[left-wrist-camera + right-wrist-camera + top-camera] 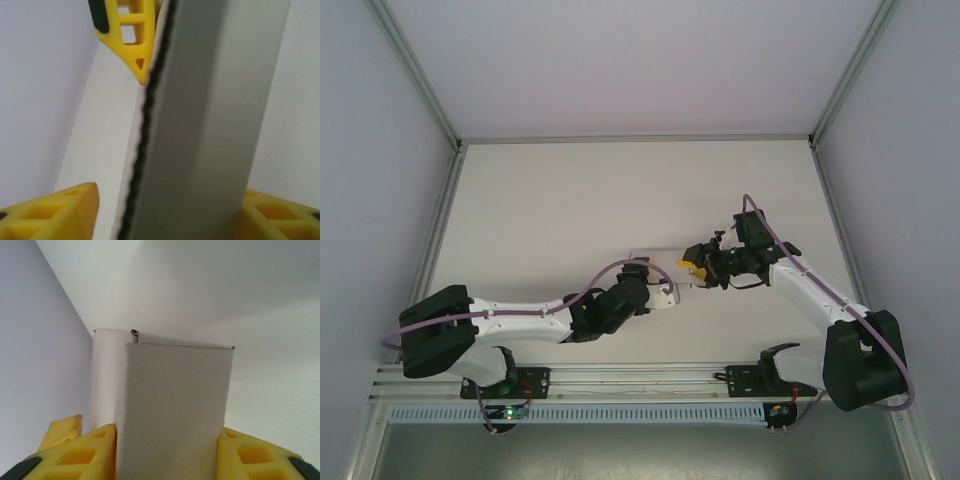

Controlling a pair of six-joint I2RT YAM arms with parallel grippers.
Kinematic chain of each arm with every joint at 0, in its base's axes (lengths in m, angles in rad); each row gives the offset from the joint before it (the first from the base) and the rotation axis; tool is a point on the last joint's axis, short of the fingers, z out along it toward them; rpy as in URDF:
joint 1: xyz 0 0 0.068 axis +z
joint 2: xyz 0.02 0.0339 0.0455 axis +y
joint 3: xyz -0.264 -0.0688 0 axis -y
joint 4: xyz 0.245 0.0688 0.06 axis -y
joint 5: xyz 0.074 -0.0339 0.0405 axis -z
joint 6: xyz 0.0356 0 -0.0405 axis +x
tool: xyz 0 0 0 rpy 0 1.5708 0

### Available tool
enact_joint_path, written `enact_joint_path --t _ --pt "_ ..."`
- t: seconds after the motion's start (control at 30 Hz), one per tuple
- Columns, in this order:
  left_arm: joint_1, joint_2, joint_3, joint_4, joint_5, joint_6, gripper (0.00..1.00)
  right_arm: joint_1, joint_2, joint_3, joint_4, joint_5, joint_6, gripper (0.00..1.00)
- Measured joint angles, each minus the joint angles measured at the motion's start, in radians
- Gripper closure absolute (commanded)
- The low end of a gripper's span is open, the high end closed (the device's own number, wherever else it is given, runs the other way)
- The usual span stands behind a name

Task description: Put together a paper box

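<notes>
At the middle of the table [570, 200], the paper box [655, 256] has its long axis running 9 to 3 o'clock. The right gripper [167, 430] pinches its 3 o'clock end between both fingers. The left gripper [170, 190] straddles it from 8 o'clock, jaws spread, with one finger [60, 212] clear of the panel.

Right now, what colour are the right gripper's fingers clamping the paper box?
Yellow fingers, best seen in the right wrist view beside the white paper box.
</notes>
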Motion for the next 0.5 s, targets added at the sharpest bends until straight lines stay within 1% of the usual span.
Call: enact_joint_path --t 0.07,0.1,0.13,0.17,0.2,0.23,0.3,0.33,0.37,0.4,0.47,0.5 --pt "0.0 0.011 0.0 0.0 -0.008 0.008 0.49 0.0 0.001 0.0 0.002 -0.001 0.006 0.52" --pt "0.0 0.018 0.002 0.0 -0.011 0.012 0.5 0.0 0.001 0.0 0.001 0.001 0.007 0.48" --pt "0.0 0.023 0.005 0.0 -0.012 0.015 0.52 0.0 0.001 0.0 0.001 0.002 0.005 0.47" --pt "0.0 0.027 0.008 0.0 -0.013 0.016 0.56 -0.003 0.001 0.0 0.001 0.004 0.005 0.45" --pt "0.0 0.031 0.011 0.001 -0.014 0.016 0.58 -0.005 0.001 0.0 0.002 0.004 0.003 0.41" --pt "0.0 0.035 0.013 0.006 -0.014 0.017 0.58 -0.006 0.0 0.0 0.001 0.003 0.0 0.38" --pt "0.0 0.041 0.013 0.024 -0.011 0.016 0.6 -0.006 -0.008 -0.001 -0.001 0.003 -0.011 0.27" --pt "0.0 0.042 0.013 0.029 -0.01 0.015 0.6 -0.006 -0.018 -0.002 -0.003 0.007 -0.016 0.19" --pt "0.0 0.042 0.013 0.03 -0.007 0.011 0.6 -0.006 -0.029 -0.004 -0.002 0.014 -0.024 0.06" --pt "0.001 0.042 0.013 0.029 -0.005 0.007 0.62 -0.006 -0.046 -0.008 0.001 0.027 -0.031 0.02" --pt "0.001 0.042 0.016 0.02 0.002 -0.008 0.65 -0.006 -0.1 -0.031 0.022 0.08 -0.048 0.01" --pt "0.001 0.042 0.018 0.015 0.004 -0.018 0.66 -0.006 -0.133 -0.048 0.036 0.115 -0.049 0.01"
